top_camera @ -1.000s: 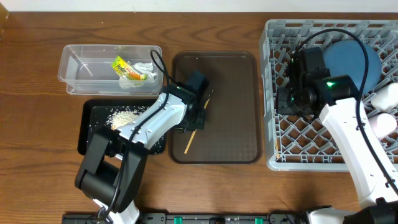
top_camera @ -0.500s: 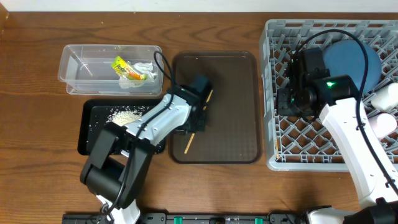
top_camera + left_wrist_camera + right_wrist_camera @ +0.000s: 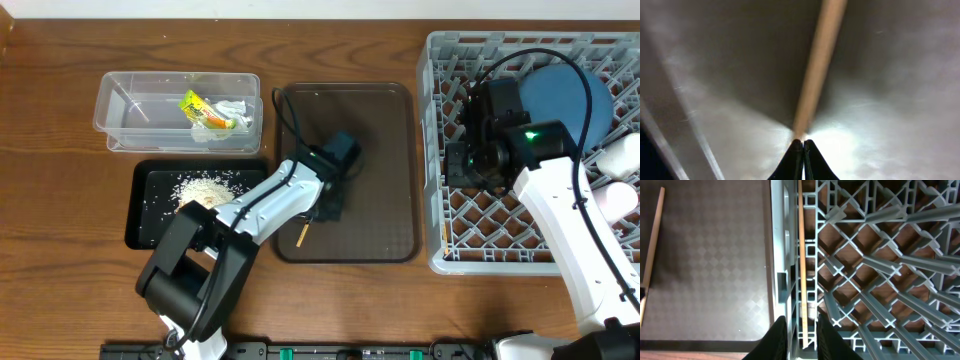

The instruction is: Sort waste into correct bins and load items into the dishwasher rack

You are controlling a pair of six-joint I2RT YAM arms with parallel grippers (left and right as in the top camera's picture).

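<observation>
Left wrist view: loading chopsticks, left tool [image 3: 803,144] tips together partway along chopstick [image 3: 815,70] on brown tray [image 3: 390,150], real pinch unclear; right tool [image 3: 801,327] apart astride 2nd chopstick [image 3: 801,255] lying in rack [image 3: 865,255]; next: confirm pinch, lift clear, carry over to rack.

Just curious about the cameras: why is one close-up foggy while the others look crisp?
Left wrist view: too close to focus, so the thin wooden chopstick is soft, with white glare on the brown tray. Right wrist view: the grey plastic lattice rack is sharp. Overhead view: even light, no blur.
</observation>
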